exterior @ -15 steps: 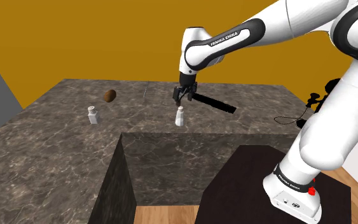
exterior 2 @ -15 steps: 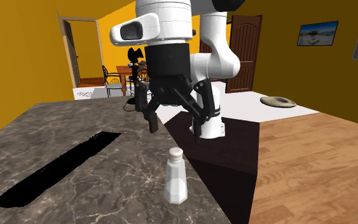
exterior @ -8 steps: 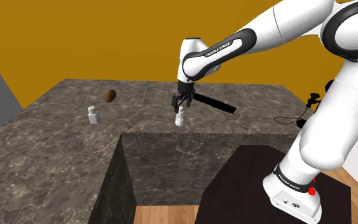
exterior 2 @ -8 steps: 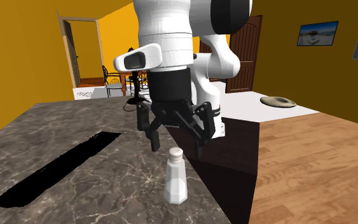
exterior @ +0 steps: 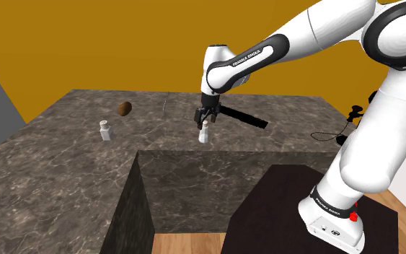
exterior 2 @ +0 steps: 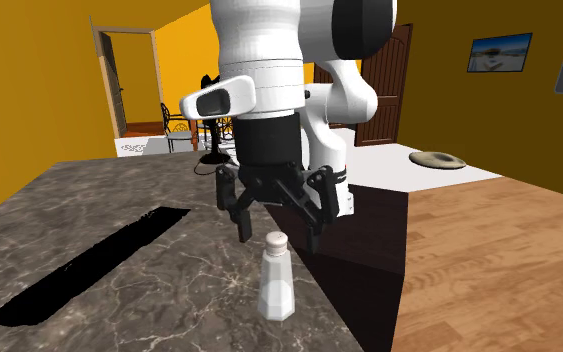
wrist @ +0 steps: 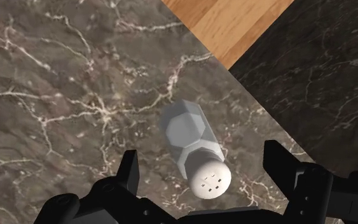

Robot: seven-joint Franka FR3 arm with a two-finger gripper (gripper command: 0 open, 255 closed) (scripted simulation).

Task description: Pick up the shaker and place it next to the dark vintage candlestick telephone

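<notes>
Dark marble countertop (exterior: 57,162) under orange walls carries a white shaker (exterior: 204,134), upright near the counter's edge. Just above its cap hangs the black gripper (exterior: 204,120), its 2 fingers spread wide to either side and touching nothing. Well off to the shoulder view's right sits the dark telephone (exterior: 354,112); 1 other shaker (exterior: 106,130) stands to the left
</notes>
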